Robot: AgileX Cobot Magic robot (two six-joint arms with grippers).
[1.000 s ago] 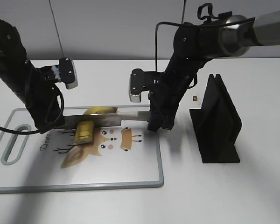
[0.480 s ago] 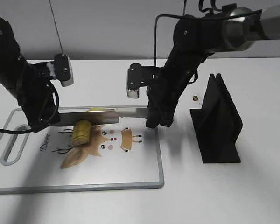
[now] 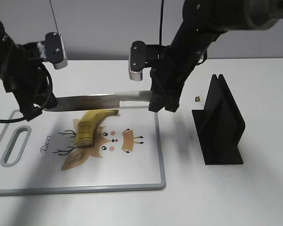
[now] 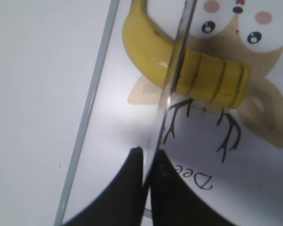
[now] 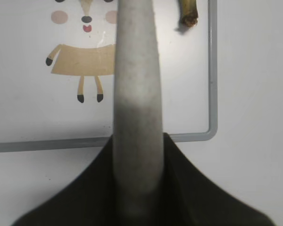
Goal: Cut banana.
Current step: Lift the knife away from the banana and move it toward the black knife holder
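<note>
1. Yellow banana (image 3: 92, 125) lies on the white board (image 3: 146, 176), right over the deer print (image 3: 101, 143), nothing touching it. Its left end is scored into thin rounds and the dark stem tip points right.
2. The knife (image 3: 101, 101) hangs flat in the air above the banana, blade to the left, pale handle to the right.
3. Right gripper (image 3: 161, 104) is clamped around the handle, which fills the gap between its fingers in the right wrist view.
4. Left gripper (image 3: 33, 110) pinches the blade tip; its fingers sit tight on both sides of the steel.
5. A black stand (image 3: 221, 125) sits off the board to the right.
</note>
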